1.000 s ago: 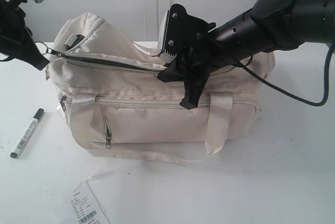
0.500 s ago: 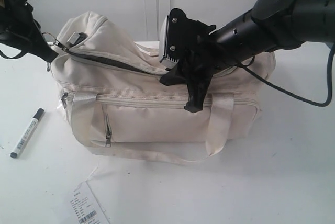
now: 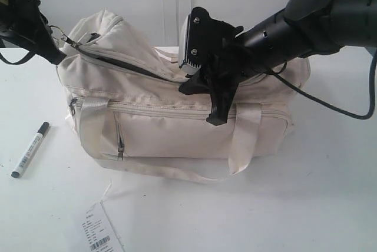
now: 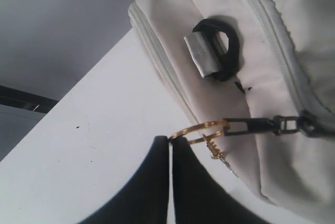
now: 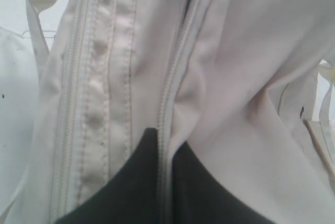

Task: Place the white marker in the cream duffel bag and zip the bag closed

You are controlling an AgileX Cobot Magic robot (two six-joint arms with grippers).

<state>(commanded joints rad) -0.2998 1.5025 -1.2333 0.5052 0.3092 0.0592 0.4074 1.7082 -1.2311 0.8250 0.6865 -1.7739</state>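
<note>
Cream duffel bag (image 3: 177, 134) gapes along its top zipper, and the white marker (image 3: 30, 149) lies outside it on the table (image 3: 330, 193), beside the bag's left end, barrel slanting with the cap toward the bag. The left gripper (image 4: 170, 143), clamped on the gold zipper ring (image 4: 199, 129) above, is nearer; the right gripper (image 5: 166, 137) pinches bag fabric mid-zipper.

Exterior camera: front-on, slightly above, mid-distance, takes in the whole soft cream fabric duffel bag (image 3: 177, 131). Left wrist camera: close on the bag's end and thin gold metal pull ring (image 4: 201, 128), both shared with exterior. Right wrist camera: nearly against a cream zipper seam (image 5: 167, 103).
</note>
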